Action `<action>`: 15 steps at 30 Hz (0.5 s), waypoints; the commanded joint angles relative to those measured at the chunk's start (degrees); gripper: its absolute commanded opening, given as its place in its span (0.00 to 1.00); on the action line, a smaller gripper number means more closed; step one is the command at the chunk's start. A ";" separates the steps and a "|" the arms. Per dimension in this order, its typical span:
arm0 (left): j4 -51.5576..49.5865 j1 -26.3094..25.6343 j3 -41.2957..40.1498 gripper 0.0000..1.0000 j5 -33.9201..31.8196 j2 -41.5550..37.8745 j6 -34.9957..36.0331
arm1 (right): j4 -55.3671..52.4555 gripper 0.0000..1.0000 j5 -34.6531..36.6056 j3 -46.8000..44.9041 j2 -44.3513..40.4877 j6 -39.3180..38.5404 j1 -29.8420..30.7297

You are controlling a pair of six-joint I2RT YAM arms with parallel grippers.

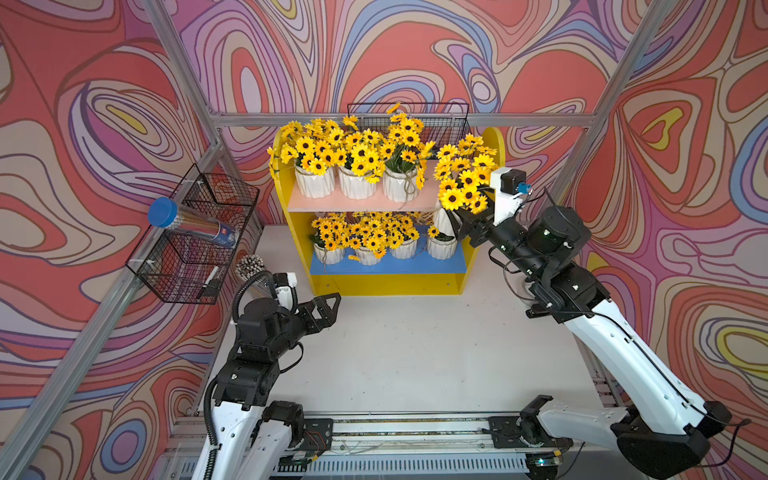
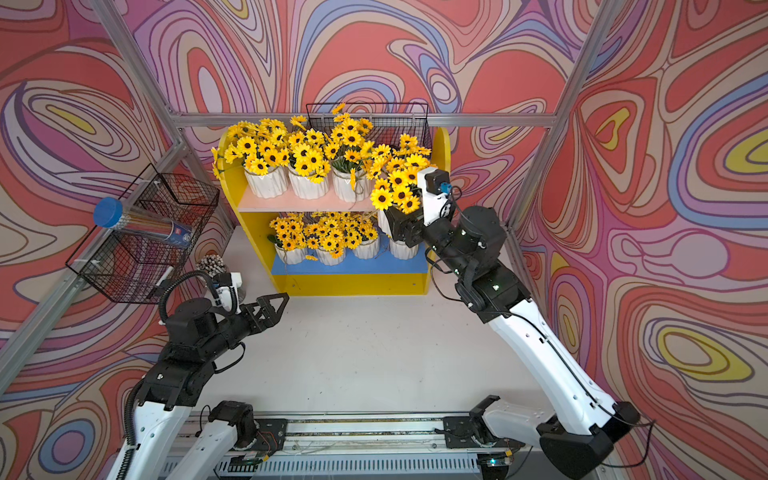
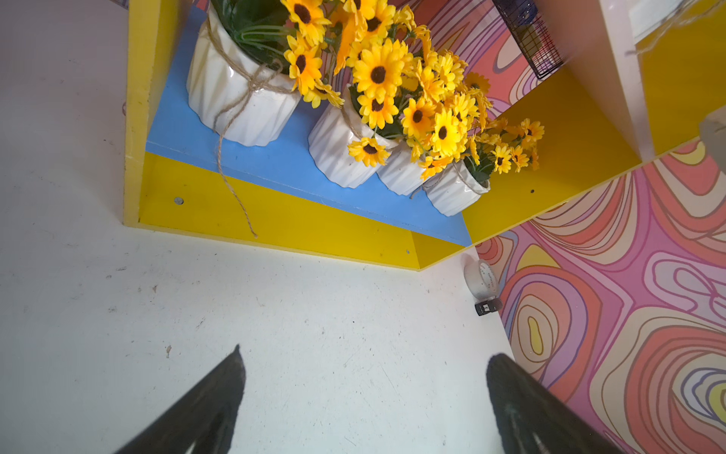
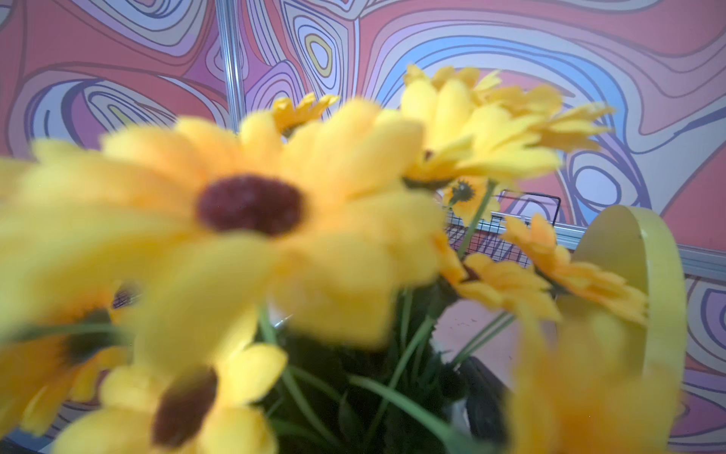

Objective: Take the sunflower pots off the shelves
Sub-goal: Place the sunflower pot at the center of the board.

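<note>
Left fingers (image 1: 325, 302) — were spread wide and empty, above the surface (image 1: 415, 353) before the shelves (image 1: 386, 284).
Sunflower pots (image 1: 356, 183): three stood on the pink upper board (image 1: 361, 203), four on the blue lower board (image 1: 386, 267).
Eighth pot (image 1: 441, 219) — hung tilted at the upper board's right end, clasped by the right fingers (image 1: 465, 226).
Handling note: it wanted levelling, then drawing straight forward, with the blooms clear of the neighbouring bunch.

Both top views look steeply down from high over the near edge of the table (image 1: 415, 353) toward the back wall (image 1: 374, 50), sharing the whole tabletop and the shelves (image 1: 386, 284). The left wrist camera sits low over the table, facing the blue lower board (image 3: 275, 161). The right wrist camera peers, very close, through blurred blooms of one sunflower pot (image 4: 251, 204).
</note>
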 commanded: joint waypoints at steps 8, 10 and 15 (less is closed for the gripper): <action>-1.24 -0.27 2.53 0.97 0.19 0.58 0.90 | 4.83 0.00 -1.94 -6.09 -3.68 1.72 5.69; -1.25 -0.23 2.64 0.97 0.31 0.68 0.83 | 5.33 0.00 -2.29 -7.76 -4.27 2.46 6.81; -1.24 -0.27 2.72 0.97 0.23 0.85 0.83 | 5.99 0.00 -1.90 -11.00 -4.89 3.06 9.59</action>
